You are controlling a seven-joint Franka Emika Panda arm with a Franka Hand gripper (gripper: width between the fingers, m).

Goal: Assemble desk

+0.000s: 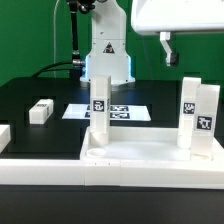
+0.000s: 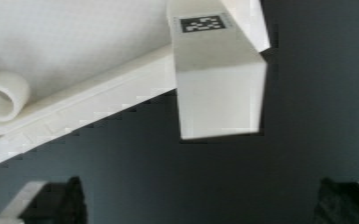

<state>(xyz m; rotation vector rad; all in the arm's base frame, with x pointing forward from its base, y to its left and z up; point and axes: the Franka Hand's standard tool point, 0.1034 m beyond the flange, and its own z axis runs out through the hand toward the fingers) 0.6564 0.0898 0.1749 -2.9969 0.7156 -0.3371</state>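
The desk's flat white top [image 1: 140, 152] lies at the front, and three tagged white legs stand upright on it: one at the exterior view's left [image 1: 100, 100] and two at its right [image 1: 190, 108] [image 1: 207, 118]. A loose leg [image 1: 40, 110] lies on the black table at the left. My gripper [image 1: 168, 46] hangs open and empty high above the right-hand legs. In the wrist view my gripper [image 2: 202, 203] is open, with dark fingertips [image 2: 51, 200] at both edges. Below it is a standing leg [image 2: 220, 90] at the top's corner [image 2: 69, 45], beside a round socket [image 2: 2, 98].
The marker board [image 1: 125, 111] lies behind the desk top, before the robot base [image 1: 107, 55]. A low white border bar [image 1: 60, 180] runs along the front. Another white part [image 1: 4, 136] shows at the far left edge.
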